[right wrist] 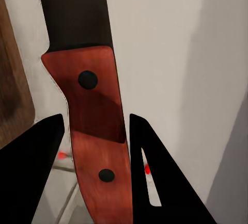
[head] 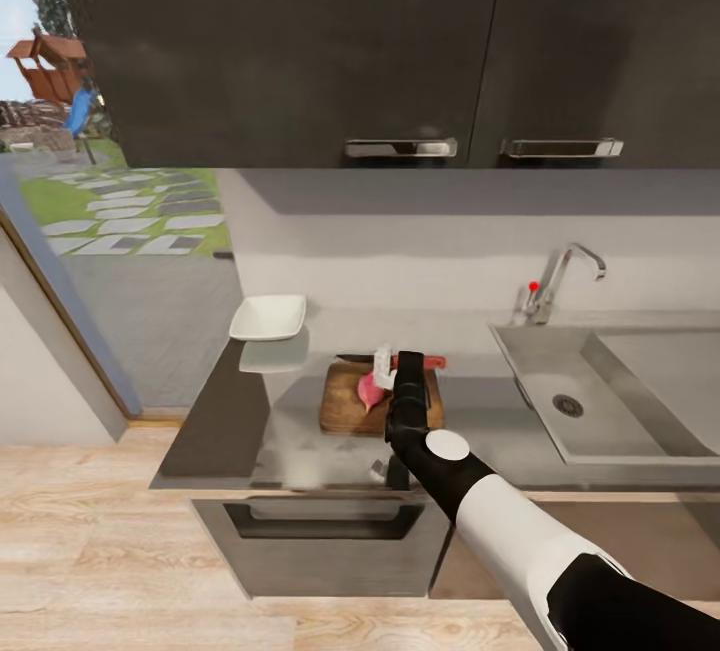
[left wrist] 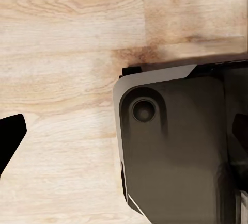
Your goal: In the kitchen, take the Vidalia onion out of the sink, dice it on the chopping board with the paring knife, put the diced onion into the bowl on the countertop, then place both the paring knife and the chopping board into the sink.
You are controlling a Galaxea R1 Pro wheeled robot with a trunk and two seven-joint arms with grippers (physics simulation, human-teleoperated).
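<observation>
While the Vidalia onion [head: 369, 391] sat whole on the chopping board [head: 345, 409], I had the right gripper [right wrist: 95, 131] parted astride the paring knife [right wrist: 93, 115] handle lying along the board's far edge, its fingers [right wrist: 31, 172] not visibly clamped.
</observation>
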